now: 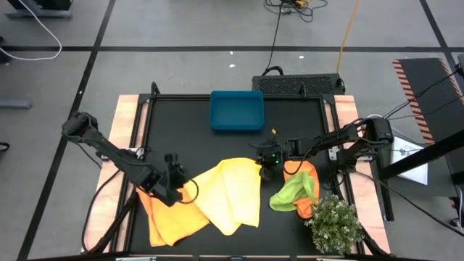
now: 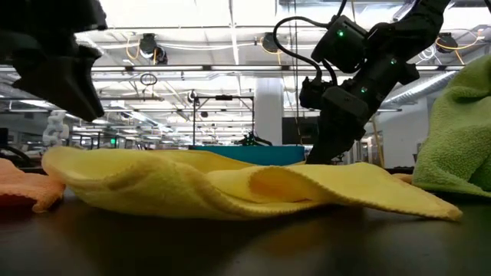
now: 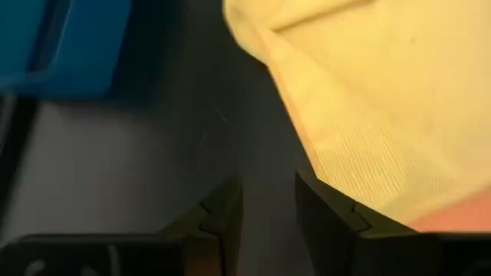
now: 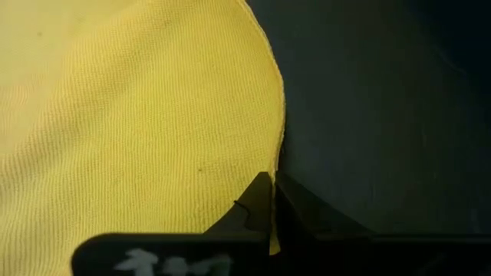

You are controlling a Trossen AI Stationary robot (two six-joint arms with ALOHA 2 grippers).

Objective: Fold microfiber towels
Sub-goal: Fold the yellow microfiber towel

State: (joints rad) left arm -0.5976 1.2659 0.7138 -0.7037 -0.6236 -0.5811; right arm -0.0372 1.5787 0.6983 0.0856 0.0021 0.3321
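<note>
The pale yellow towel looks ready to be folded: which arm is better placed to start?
Probably the right: the right gripper is already shut on the pale yellow towel at its edge. The left gripper is open beside the opposite edge, holding nothing.

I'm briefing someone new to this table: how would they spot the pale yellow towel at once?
Start at the teal tray on the black table's far side. The pale yellow towel lies spread in front of it, between the two grippers. Its neighbours are orange or lime green.
</note>
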